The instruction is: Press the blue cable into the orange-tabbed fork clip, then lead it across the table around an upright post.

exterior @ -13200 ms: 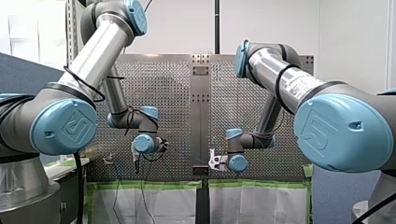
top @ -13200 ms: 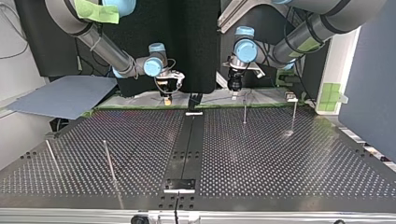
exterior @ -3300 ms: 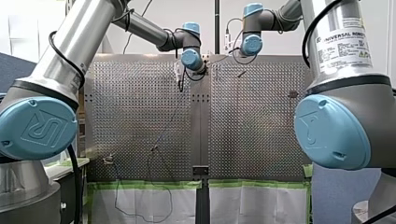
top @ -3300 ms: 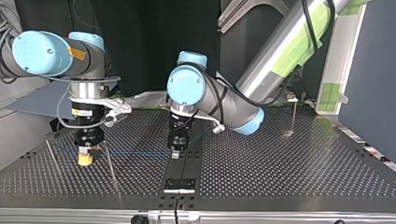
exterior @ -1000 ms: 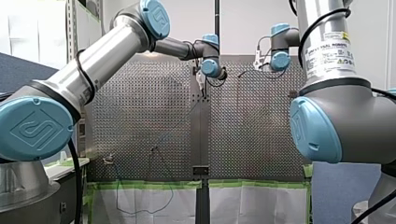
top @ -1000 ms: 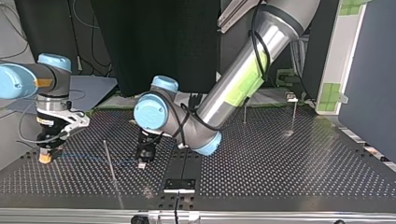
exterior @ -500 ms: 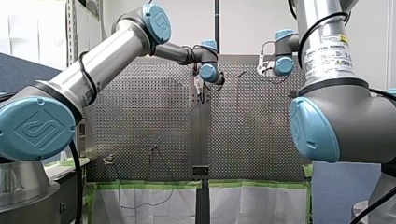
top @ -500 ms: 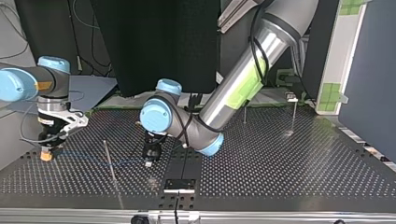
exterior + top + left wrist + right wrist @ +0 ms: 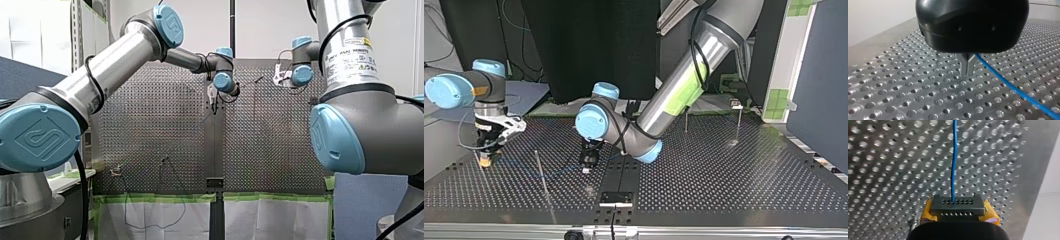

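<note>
Cable (image 9: 954,157) runs straight ahead from my right claw (image 9: 958,206), whose yellow pads are clamped on it just over the counter (image 9: 885,170). In the top view the blue line stretches low across the counter from that claw to my left claw (image 9: 586,167), passing close by a thin upright post (image 9: 541,172) between them. In the left wrist view the left claw's metal fingers (image 9: 964,65) are pressed together just above the holes. The cable leaves from right beside them, apparently pinched between them.
</note>
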Action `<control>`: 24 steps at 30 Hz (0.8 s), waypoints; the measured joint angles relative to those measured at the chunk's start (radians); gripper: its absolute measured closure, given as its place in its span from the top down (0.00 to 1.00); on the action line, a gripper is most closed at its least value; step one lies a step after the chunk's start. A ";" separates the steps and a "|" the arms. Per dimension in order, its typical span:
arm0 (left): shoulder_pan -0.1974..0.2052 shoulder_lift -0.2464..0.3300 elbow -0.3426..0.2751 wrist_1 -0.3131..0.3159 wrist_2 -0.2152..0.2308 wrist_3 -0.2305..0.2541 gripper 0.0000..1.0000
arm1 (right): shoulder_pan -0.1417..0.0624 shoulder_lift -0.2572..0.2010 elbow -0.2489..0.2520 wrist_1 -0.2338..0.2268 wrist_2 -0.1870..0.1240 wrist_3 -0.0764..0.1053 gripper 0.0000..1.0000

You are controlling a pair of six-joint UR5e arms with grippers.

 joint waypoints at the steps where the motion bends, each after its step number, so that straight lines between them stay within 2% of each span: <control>1: 0.000 0.000 0.000 0.000 0.000 0.008 0.18 | 0.001 0.000 0.004 -0.001 0.000 -0.001 0.00; 3: 0.000 0.000 0.000 0.001 0.002 0.026 0.18 | 0.005 0.001 0.010 -0.001 0.000 -0.001 0.00; 5: 0.000 0.000 0.000 0.001 0.005 0.036 0.29 | 0.008 0.002 0.014 -0.002 0.000 -0.002 0.00; 6: 0.000 0.000 0.000 0.000 0.007 0.039 0.29 | 0.010 0.003 0.017 -0.002 0.000 -0.002 0.00; 7: 0.000 0.000 0.000 0.000 0.009 0.040 0.36 | 0.012 0.003 0.021 -0.002 0.001 -0.002 0.00; 8: 0.000 0.000 0.000 -0.001 0.010 0.039 0.55 | 0.014 0.004 0.025 -0.003 0.001 -0.002 0.00; 9: 0.001 0.000 0.000 -0.002 0.011 0.035 0.55 | 0.016 0.006 0.032 -0.006 0.001 -0.002 0.00; 11: 0.001 0.000 0.000 -0.003 0.012 0.026 0.70 | 0.018 0.007 0.045 -0.015 0.001 -0.001 0.00; 12: 0.001 0.000 0.000 -0.004 0.012 0.019 0.70 | 0.020 0.009 0.055 -0.022 0.002 0.000 0.00; 14: 0.001 0.000 0.000 -0.007 0.013 0.011 0.82 | 0.024 0.012 0.071 -0.036 0.004 0.001 0.00; 20: -0.001 0.000 0.000 -0.010 0.016 0.002 0.92 | 0.034 0.048 0.127 -0.092 0.009 0.003 0.00; 24: -0.003 0.000 0.000 -0.010 0.017 0.001 0.92 | 0.039 0.086 0.153 -0.120 0.011 -0.001 0.00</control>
